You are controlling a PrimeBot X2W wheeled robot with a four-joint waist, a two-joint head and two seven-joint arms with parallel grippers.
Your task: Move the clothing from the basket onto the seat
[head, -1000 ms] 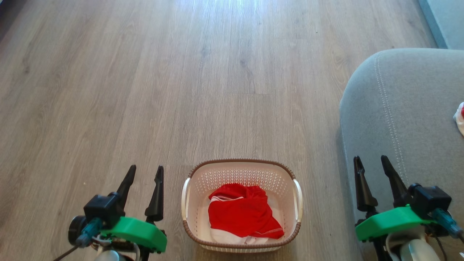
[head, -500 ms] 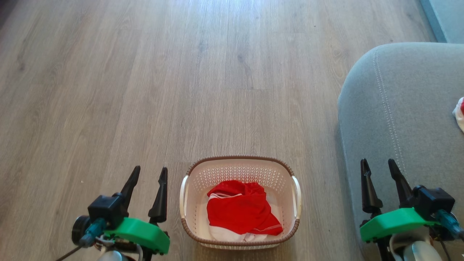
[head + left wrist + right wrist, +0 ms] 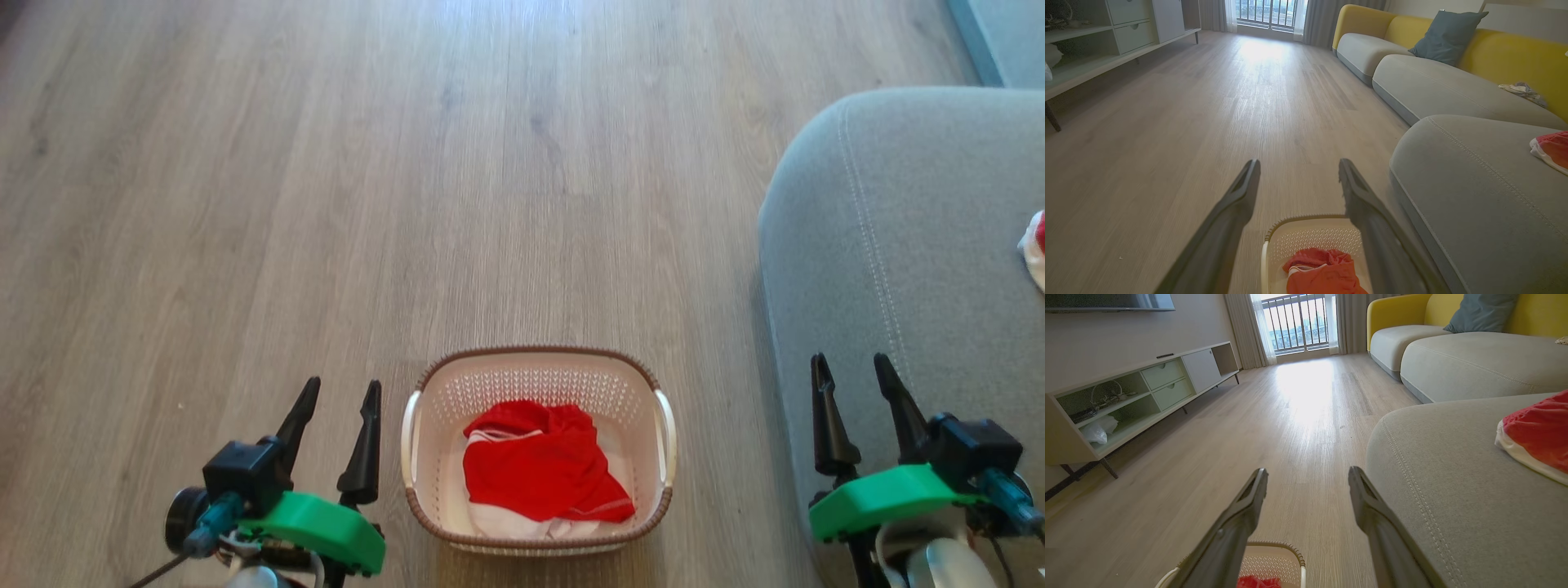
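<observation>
On the seat (image 3: 898,245), clothing (image 3: 1037,255) is cut off; left hand (image 3: 343,385), right hand (image 3: 849,361) spread.

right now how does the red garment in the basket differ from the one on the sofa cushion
The basket garment lies down inside the basket on the wooden floor; the cushion garment rests up on the grey cushion. The basket garment shows whole, a crumpled heap; the cushion garment is cut off by the picture's edge. Both are bright red with white trim.
</observation>
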